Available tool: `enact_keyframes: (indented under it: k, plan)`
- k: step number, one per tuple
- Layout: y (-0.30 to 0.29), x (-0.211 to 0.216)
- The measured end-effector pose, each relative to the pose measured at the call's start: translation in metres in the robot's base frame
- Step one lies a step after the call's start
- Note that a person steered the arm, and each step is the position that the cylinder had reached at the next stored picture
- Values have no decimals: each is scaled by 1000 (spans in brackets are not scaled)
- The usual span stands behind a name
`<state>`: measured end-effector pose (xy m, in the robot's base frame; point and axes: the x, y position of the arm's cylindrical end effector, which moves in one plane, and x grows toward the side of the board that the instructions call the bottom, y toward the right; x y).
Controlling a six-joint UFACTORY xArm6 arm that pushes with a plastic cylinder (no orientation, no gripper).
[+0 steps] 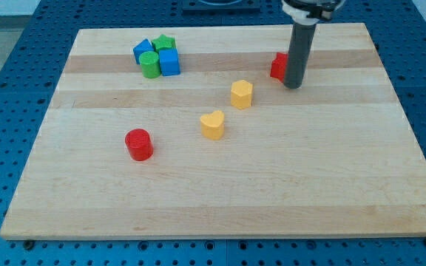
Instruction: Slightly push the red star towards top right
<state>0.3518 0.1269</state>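
Note:
The red star (278, 66) lies on the wooden board (220, 192) toward the view's top right, partly hidden behind the dark rod. My tip (293, 86) rests on the board just right of and slightly below the star, touching or almost touching it; I cannot tell which.
A yellow hexagon block (241, 94) and a yellow heart (212, 125) lie mid-board. A red cylinder (138, 144) sits lower left. A cluster at the top left holds a blue block (143, 50), a green star (164, 43), a green cylinder (150, 65) and a blue cube (168, 62).

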Motion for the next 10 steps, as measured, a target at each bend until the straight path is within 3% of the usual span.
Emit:
enact_keyframes:
  k: [1,2,3,5,6,7,8,9,10]
  plan:
    - [0,-20]
    - [17,2]
    - [-13,9]
    - [-53,-31]
    - [-108,-33]
    - [-45,-41]
    - [-24,-41]
    - [-121,-42]
    - [-175,-26]
